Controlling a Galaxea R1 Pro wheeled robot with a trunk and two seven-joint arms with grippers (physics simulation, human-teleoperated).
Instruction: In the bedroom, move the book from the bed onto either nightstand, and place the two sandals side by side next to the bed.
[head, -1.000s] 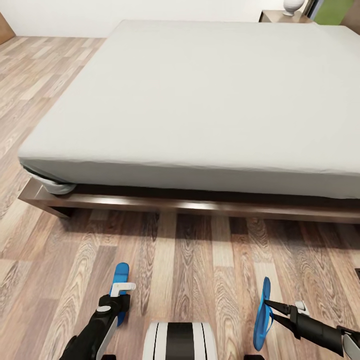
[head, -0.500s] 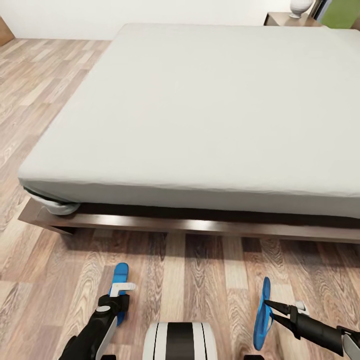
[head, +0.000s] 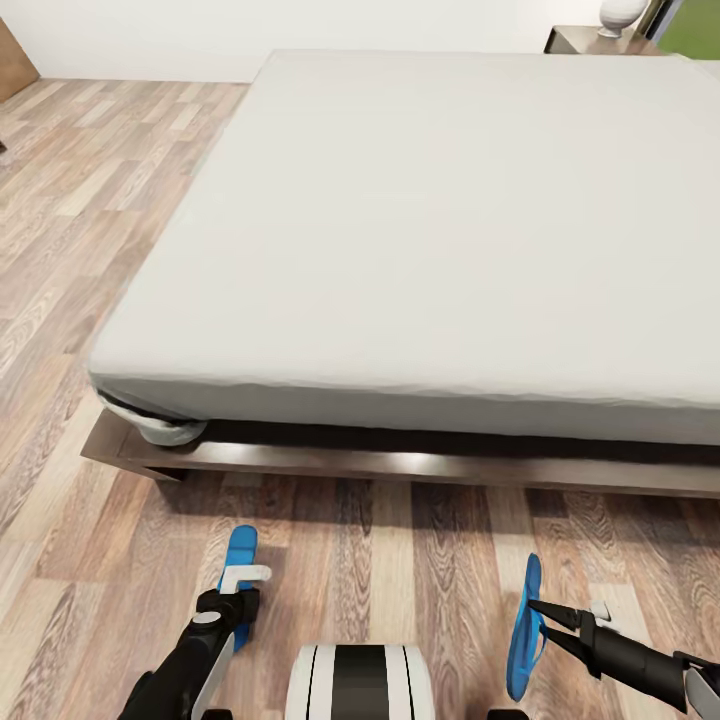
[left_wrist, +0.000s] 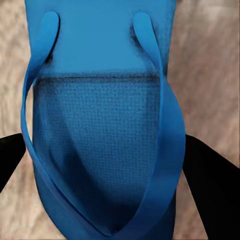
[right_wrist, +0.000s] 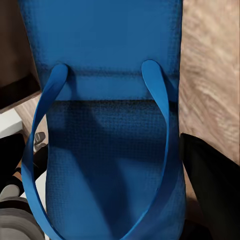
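From the head view, our left tool (head: 243, 583) grips one blue sandal (head: 239, 549) and our right tool (head: 537, 610) the other sandal (head: 524, 630), above the floor (head: 400, 560) near the bed (head: 440, 240). Each wrist view shows its sandal (left_wrist: 105, 145) (right_wrist: 107, 145) clamped between dark fingers (left_wrist: 207, 185) (right_wrist: 215, 185).

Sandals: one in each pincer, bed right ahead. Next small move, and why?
Probably lower both arms to the floor beside the bed. The left pincer holds one sandal on edge, and the right pincer holds the other sandal on edge, so both likely need rolling flat first.
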